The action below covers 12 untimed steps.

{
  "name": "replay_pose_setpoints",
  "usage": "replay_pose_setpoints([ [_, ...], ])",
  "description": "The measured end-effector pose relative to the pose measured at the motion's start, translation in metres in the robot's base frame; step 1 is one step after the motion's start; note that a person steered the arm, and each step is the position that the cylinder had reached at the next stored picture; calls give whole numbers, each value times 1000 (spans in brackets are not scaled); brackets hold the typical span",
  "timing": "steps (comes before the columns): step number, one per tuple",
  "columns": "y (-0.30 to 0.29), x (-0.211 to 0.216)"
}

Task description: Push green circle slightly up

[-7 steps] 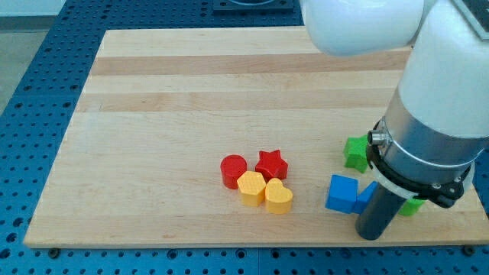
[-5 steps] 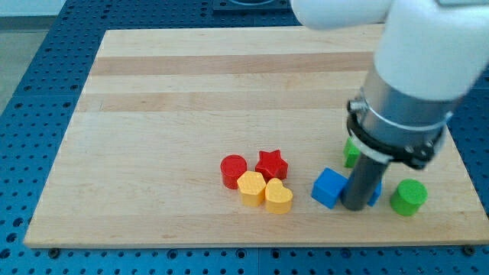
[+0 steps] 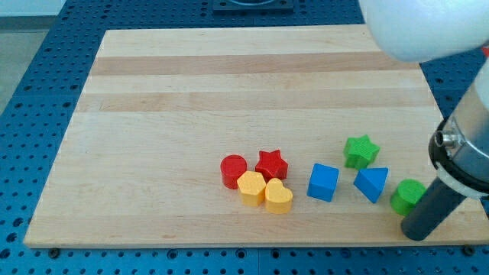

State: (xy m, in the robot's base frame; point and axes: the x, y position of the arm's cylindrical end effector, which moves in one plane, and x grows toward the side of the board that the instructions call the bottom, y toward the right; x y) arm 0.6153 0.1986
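Note:
The green circle [image 3: 407,196] lies near the board's lower right corner, partly covered by the dark rod. My tip [image 3: 417,234] rests on the board just below the green circle and slightly to its right, close to the bottom edge. I cannot tell if the rod touches the circle. A blue triangular block [image 3: 372,183] lies just left of the green circle, and a green star [image 3: 361,151] sits above that.
A blue cube [image 3: 323,182] lies left of the blue triangle. At the lower middle a red circle [image 3: 233,169], red star [image 3: 271,164], yellow hexagon-like block [image 3: 250,188] and yellow heart [image 3: 278,197] cluster together. The wooden board's edge [image 3: 229,238] runs along the bottom.
My tip swung left between the blue blocks, then back right to below the green circle. The blue cube slid left. The arm's body moved to the right edge of the view.

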Motion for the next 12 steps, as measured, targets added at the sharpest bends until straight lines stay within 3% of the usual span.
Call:
replay_pose_setpoints([
  [1,0,-1],
  [3,0,-60],
  [8,-5,-78],
  [12,-5,-155],
])
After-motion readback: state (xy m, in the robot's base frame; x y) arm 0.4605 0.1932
